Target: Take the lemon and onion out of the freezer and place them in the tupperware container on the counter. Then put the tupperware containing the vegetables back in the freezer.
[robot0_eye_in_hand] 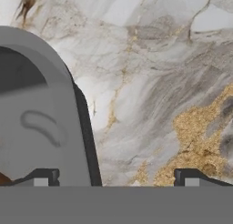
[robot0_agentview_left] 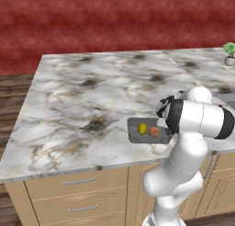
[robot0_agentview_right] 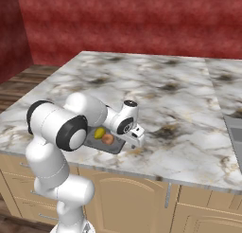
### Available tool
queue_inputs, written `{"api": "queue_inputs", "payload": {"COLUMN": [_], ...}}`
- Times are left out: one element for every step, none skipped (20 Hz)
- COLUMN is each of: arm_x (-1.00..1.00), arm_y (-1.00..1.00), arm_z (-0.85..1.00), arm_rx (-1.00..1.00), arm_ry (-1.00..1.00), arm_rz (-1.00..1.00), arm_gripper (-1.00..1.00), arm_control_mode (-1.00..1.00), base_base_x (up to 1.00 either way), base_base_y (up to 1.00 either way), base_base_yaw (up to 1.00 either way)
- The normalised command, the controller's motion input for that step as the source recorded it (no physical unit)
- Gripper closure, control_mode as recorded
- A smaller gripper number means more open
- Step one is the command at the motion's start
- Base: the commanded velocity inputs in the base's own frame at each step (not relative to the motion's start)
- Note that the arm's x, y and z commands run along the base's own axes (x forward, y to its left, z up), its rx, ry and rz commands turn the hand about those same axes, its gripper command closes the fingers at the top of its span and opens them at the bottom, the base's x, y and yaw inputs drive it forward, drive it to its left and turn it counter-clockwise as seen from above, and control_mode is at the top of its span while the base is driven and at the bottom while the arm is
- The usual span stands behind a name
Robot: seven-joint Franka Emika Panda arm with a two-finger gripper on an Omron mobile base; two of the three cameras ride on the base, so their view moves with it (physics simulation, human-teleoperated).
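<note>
The tupperware container (robot0_agentview_left: 134, 131) (robot0_agentview_right: 117, 146) lies near the front edge of the marble counter (robot0_agentview_left: 92, 92) (robot0_agentview_right: 165, 80). The yellow lemon (robot0_agentview_left: 142, 128) (robot0_agentview_right: 99, 132) and the orange-red onion (robot0_agentview_left: 154, 132) (robot0_agentview_right: 108, 138) rest side by side in it. My gripper (robot0_agentview_right: 133, 141) (robot0_eye_in_hand: 116, 178) hangs low at the container's right end, pointing down at the counter. It is open. In the hand view the container's rounded grey rim (robot0_eye_in_hand: 41, 104) runs up between the two wide-apart fingertips (robot0_eye_in_hand: 42, 177), and nothing is gripped. The freezer is out of view.
A small potted plant (robot0_agentview_left: 229, 53) stands at the counter's far right corner. A grey inset panel (robot0_agentview_right: 235, 128) lies in the counter to the right. Wooden drawers (robot0_agentview_left: 78, 193) and cabinet doors (robot0_agentview_right: 123, 199) sit below the front edge. A red wall rises behind.
</note>
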Motion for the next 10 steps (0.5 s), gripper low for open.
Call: {"api": "queue_inputs", "payload": {"arm_x": [0.00,0.00,0.00,0.00,0.00,0.00,0.00,0.00,0.00,0.00], "arm_y": [0.27,0.29,0.26,0.19,0.15,0.14,0.13,0.13,0.14,0.18], "arm_z": [-0.17,-0.14,-0.10,-0.06,0.00,0.00,0.00,0.00,0.00,0.00], "arm_rx": [0.00,0.00,0.00,0.00,0.00,0.00,0.00,0.00,0.00,0.00], "arm_ry": [0.00,0.00,0.00,0.00,0.00,0.00,0.00,0.00,0.00,0.00], "arm_rz": [0.00,0.00,0.00,0.00,0.00,0.00,0.00,0.00,0.00,0.00], "arm_gripper": [1.00,1.00,1.00,1.00,1.00,1.00,1.00,1.00,1.00,1.00], "arm_control_mode": [-1.00,-1.00,-1.00,-1.00,-1.00,-1.00,-1.00,-1.00,-1.00,-1.00], "base_base_x": [0.00,0.00,0.00,0.00,0.00,0.00,0.00,0.00,0.00,0.00], "base_base_y": [0.00,0.00,0.00,0.00,0.00,0.00,0.00,0.00,0.00,0.00], "base_base_yaw": [0.00,0.00,0.00,0.00,0.00,0.00,0.00,0.00,0.00,0.00]}}
